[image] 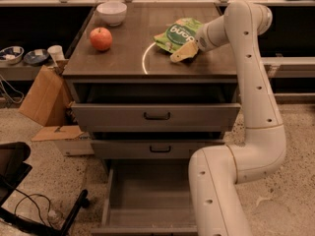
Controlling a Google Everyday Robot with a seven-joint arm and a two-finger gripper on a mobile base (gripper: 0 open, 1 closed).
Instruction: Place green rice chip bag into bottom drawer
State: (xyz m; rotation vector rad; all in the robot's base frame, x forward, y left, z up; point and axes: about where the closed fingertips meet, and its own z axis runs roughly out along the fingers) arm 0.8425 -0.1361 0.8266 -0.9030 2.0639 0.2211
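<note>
We are holding pincer (186, 51) at near-right edge of green rice chip bag (176, 32) on worktop (120, 60); grip state, cannot tell. We are wanting firm edge pinch before lowering toward open bottom drawer (147, 196).

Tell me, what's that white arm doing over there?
The robot's gripper is against the green rice chip bag on the cabinet top, apparently taking hold of it. The bottom drawer is pulled open below, ready for the bag. An apple and a bowl also sit on top.
</note>
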